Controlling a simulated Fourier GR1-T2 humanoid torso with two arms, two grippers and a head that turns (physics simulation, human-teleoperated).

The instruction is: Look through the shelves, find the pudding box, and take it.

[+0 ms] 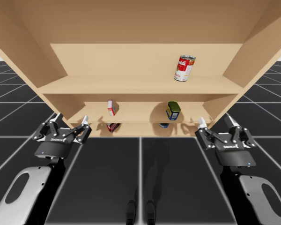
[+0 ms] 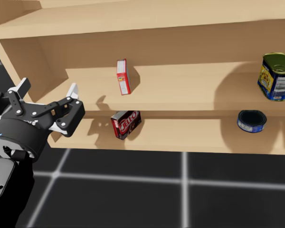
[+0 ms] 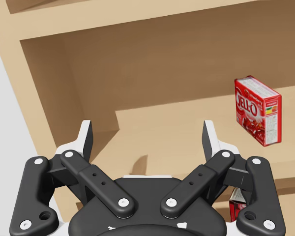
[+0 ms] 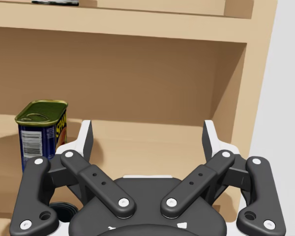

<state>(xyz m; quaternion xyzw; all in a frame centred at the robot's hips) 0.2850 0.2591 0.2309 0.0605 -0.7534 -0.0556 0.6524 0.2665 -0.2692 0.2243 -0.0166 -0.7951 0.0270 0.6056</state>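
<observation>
Two small boxes stand in the wooden shelf unit (image 1: 140, 86). A bright red box (image 2: 123, 77) (image 3: 258, 110) (image 1: 111, 108) stands upright on the middle shelf. Below it, on the lowest shelf, a dark red-and-black box (image 2: 126, 124) (image 1: 113, 127) leans at a tilt; its corner (image 3: 237, 204) peeks out beside my left gripper's finger. My left gripper (image 1: 71, 119) (image 2: 48, 88) (image 3: 147, 135) hangs open in front of the shelves, left of both boxes, holding nothing. My right gripper (image 1: 216, 120) (image 4: 147, 132) is open too, empty, before the shelf's right end.
A blue tin with a gold lid (image 1: 173, 111) (image 2: 275, 76) (image 4: 42, 132) sits on the middle shelf at the right, a low round blue can (image 2: 251, 120) (image 1: 164, 125) beneath it. A red-and-white can (image 1: 184, 68) stands on the top shelf. Slanted side walls (image 1: 253, 56) flank the shelves.
</observation>
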